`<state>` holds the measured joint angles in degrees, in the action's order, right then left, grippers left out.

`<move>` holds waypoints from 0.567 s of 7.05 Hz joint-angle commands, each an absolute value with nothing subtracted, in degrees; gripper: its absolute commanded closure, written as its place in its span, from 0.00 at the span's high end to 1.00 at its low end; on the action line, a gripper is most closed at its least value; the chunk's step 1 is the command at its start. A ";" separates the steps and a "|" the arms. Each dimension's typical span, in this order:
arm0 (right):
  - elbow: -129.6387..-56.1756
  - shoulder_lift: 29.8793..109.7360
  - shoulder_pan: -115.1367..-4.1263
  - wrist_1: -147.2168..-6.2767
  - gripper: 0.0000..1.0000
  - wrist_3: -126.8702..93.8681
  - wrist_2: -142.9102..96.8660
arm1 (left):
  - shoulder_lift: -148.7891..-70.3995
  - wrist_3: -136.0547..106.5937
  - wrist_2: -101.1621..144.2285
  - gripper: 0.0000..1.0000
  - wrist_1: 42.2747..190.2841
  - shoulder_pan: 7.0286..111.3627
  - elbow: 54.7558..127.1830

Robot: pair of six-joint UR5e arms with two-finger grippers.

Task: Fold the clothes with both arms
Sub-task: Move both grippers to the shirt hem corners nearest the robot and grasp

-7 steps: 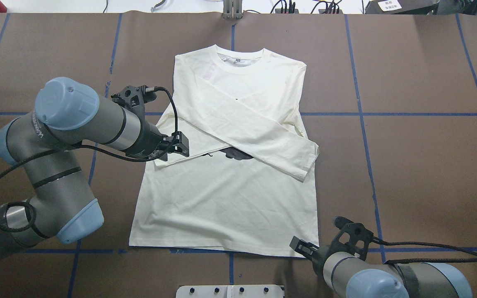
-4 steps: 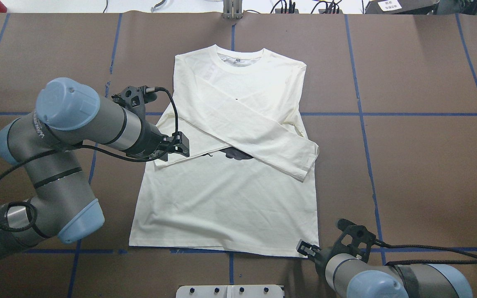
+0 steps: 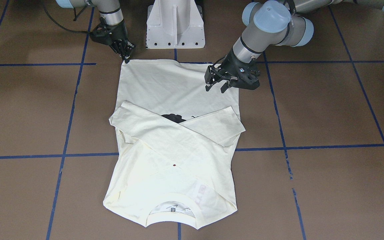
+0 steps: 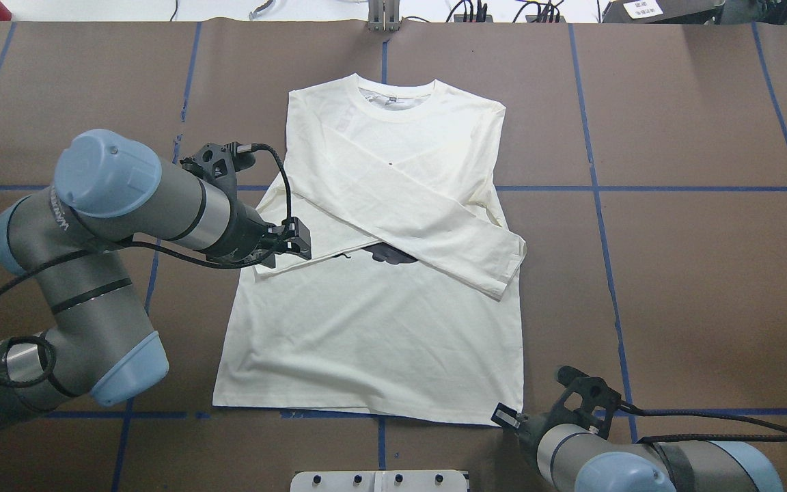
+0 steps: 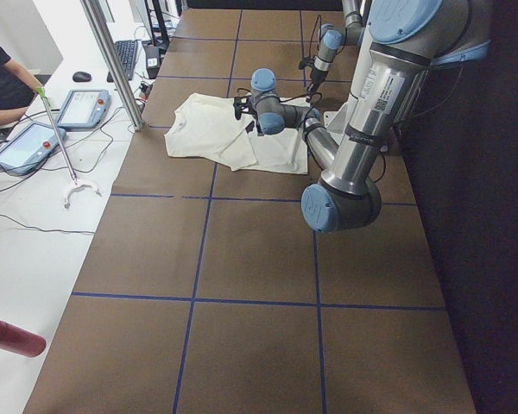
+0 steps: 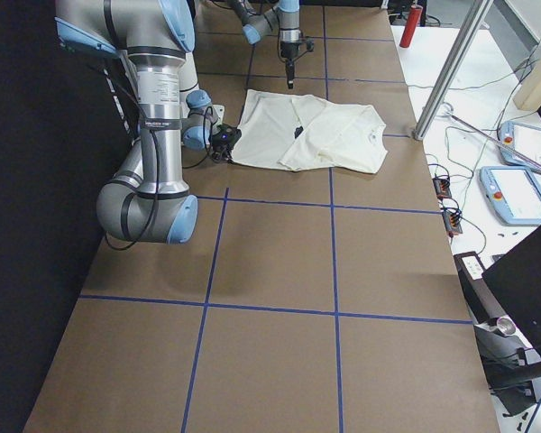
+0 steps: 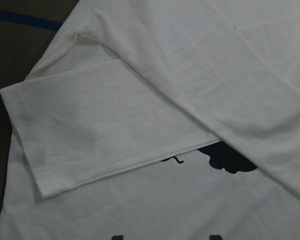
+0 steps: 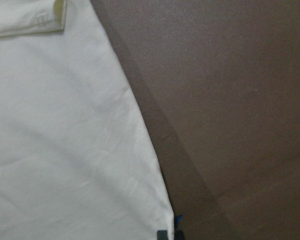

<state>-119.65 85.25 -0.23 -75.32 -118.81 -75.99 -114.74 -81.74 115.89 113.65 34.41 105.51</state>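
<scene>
Nearest the robot, the right gripper (image 3: 126, 59) sat at the shirt's (image 4: 366, 342) hem corner; its jaws were closed on the cloth. Farther out, the left gripper (image 3: 216, 87) hung partly open over the shirt's edge, beside a cuff (image 7: 40, 150). The cream shirt lay flat on the table (image 4: 673, 273), sleeves crossed, black print (image 4: 387, 254) peeking out, collar (image 4: 397, 102) farthest.

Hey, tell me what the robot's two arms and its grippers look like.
The left arm and right arm are grey metal tubes with rounded light-blue joint caps and black bands. The left gripper and right gripper are black with two fingers, each fed by a loose black cable.
</scene>
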 commanded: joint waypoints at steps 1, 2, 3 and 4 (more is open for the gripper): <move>-123.21 86.56 -0.44 -75.32 0.00 -118.57 -76.11 | -106.94 -87.96 104.15 0.65 110.24 26.34 113.85; -124.09 87.96 -0.44 -75.32 0.00 -118.56 -76.55 | -104.44 -91.11 98.41 0.65 105.34 21.84 117.13; -124.10 88.33 -0.44 -75.24 0.00 -118.39 -76.81 | -102.24 -94.27 96.52 0.65 103.64 17.97 117.33; -124.10 88.33 -0.44 -75.15 0.00 -118.21 -77.60 | -101.09 -95.44 95.63 0.62 103.54 15.75 117.33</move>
<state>-123.92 88.02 -0.44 -75.24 -118.41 -76.86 -103.13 -93.14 97.84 104.75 19.33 116.69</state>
